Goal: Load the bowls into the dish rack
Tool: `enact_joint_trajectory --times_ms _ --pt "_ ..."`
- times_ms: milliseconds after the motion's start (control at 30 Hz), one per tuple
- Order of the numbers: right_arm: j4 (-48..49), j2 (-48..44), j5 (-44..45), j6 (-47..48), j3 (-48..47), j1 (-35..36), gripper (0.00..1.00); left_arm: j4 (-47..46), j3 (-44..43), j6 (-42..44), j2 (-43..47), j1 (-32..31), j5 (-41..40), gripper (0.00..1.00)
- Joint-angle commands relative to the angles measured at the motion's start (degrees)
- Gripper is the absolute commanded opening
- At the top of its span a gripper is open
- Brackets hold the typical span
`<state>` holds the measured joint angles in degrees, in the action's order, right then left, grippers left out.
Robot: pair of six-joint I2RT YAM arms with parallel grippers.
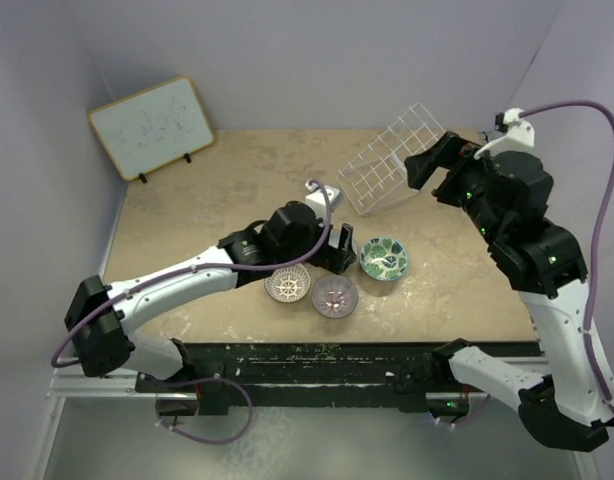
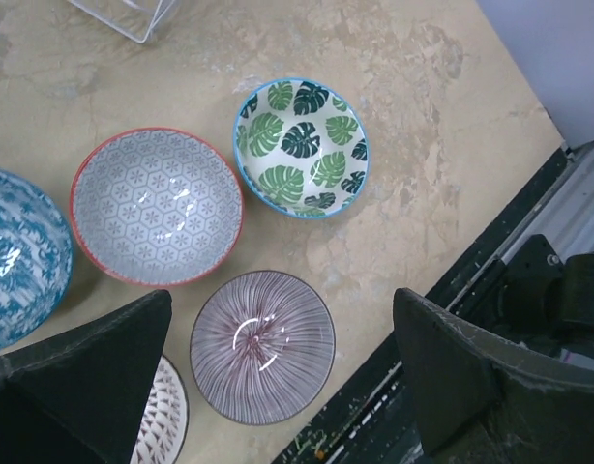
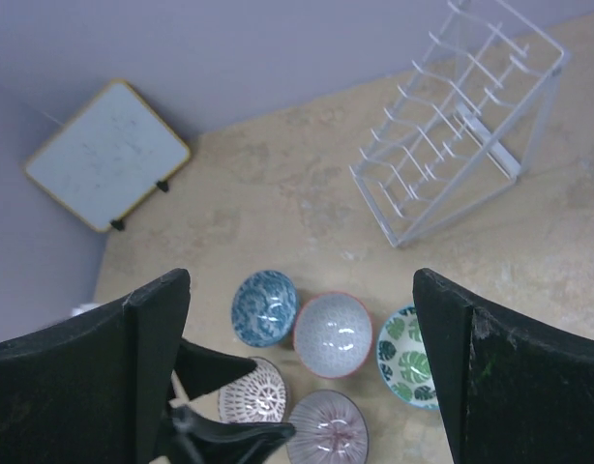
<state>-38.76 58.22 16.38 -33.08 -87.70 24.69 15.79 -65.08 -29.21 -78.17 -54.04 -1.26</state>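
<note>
**Five bowls grouped on the worktop, none racked; both claws spread and empty**

Overhead view. Your dish rack [image 1: 392, 160] stands at the far right of the worktop [image 1: 207, 190]. Its long axis runs diagonally from near-left to far-right, with the grid face slanted. Three bowls show near the front edge, all mouth-up: the lattice bowl [image 1: 288, 284], the purple bowl [image 1: 335, 296] just beside it, and the green leaf bowl [image 1: 384, 258] to their right. Your left arm reaches in low from the left with its wrist bent down over the group, covering whatever lies beneath. The left claw [image 1: 339, 250] is hard to read here. Your right arm is reared up high, and the right claw [image 1: 432, 165] appears over the rack's right end. A whiteboard [image 1: 152, 125] leans at the far left.

Left wrist view. The claw looks down at a strong slant, its fingers [image 2: 94, 377] wide apart with nothing between them. The blue bowl [image 2: 16, 256] is cut off by the frame edge. The grey bowl [image 2: 157, 205] sits beside it, then the leaf bowl. The lattice bowl is half hidden behind a finger. Only a corner of the rack shows.

Right wrist view. The right claw's fingers [image 3: 152, 358] stand wide apart and empty, high above the worktop. All five bowls lie in two rows, well apart from the rack. Dark tips of the left claw overlap the lattice bowl's edge.
</note>
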Motion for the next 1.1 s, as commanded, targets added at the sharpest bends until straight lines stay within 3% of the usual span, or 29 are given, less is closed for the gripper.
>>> enact_joint_trajectory --times_ms 0,233,533,900,1067 --pt "-0.44 -0.94 -1.27 1.30 -6.28 -0.21 0.98 -9.83 -4.46 6.22 -4.89 -5.90 -8.02 0.99" --pt "-1.21 -1.92 -4.66 0.90 -8.38 -0.24 0.96 -9.72 -16.06 13.15 -19.17 -11.92 -10.21 0.99" --pt "-1.34 -6.51 -6.05 -1.10 -11.03 -0.24 0.91 -6.06 -28.94 18.01 -36.37 -13.11 -8.90 1.00" --pt "-1.96 -8.75 -7.22 -1.30 -9.07 -0.25 0.90 1.12 -40.05 21.56 -48.24 -14.17 -13.95 0.81" --pt "-1.83 -9.15 -7.07 -1.19 -7.81 -0.21 0.91 2.88 -42.89 22.00 -51.01 -15.19 -14.99 0.78"
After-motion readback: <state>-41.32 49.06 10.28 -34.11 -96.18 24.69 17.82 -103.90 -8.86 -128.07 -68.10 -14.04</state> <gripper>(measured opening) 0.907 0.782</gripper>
